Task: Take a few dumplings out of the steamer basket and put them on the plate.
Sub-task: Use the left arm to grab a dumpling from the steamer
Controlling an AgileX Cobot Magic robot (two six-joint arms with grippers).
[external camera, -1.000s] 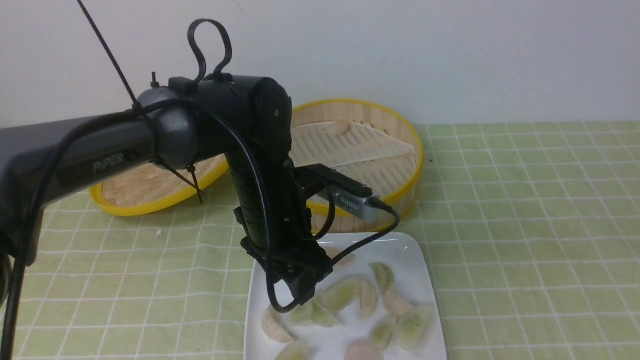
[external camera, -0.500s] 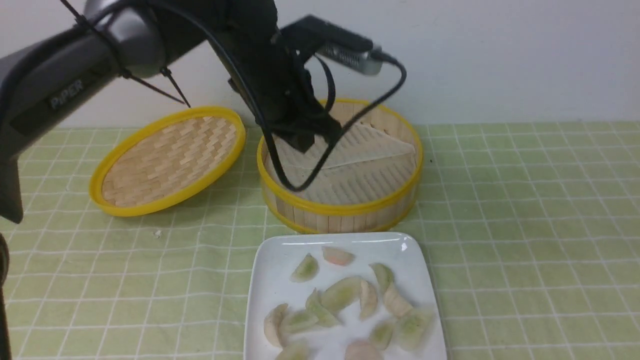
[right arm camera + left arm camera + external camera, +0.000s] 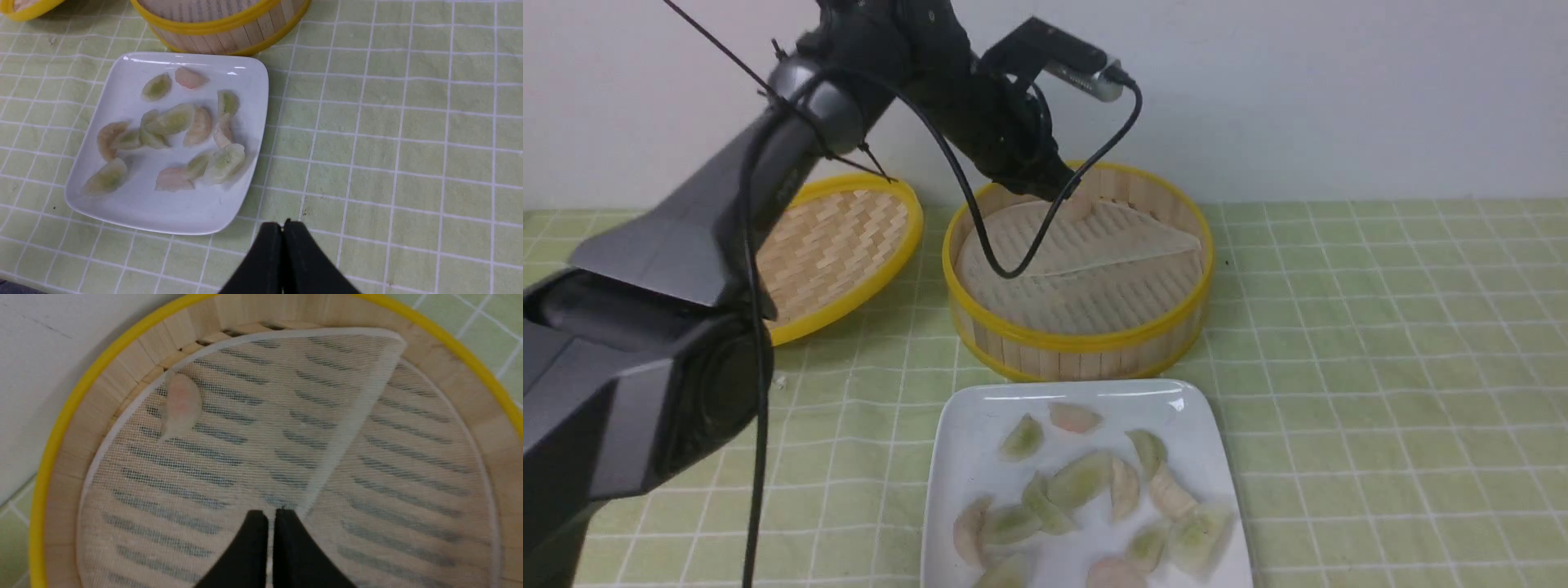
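The steamer basket (image 3: 1078, 339) stands behind the white plate (image 3: 976, 425). My left gripper (image 3: 1058, 188) hangs over the basket's far side, shut and empty. In the left wrist view the left gripper (image 3: 271, 514) sits above the folded liner sheet (image 3: 347, 428). One pinkish dumpling (image 3: 179, 406) lies by the basket wall (image 3: 61, 420), apart from the fingertips. Several dumplings (image 3: 1086, 482) lie on the plate. The right gripper (image 3: 282, 225) is shut with nothing in it, over the cloth beside the plate (image 3: 171, 208) and its dumplings (image 3: 173, 120).
The shallow woven lid (image 3: 841, 237) leans on the cloth left of the basket. A green checked cloth (image 3: 1380, 367) covers the table. A white wall stands close behind the basket. My left arm's cable (image 3: 1013, 269) droops above the basket.
My left arm has risen from the plate and swung back over the steamer basket. Its jaws have gone from open to shut. The dumplings on the plate have stayed put.
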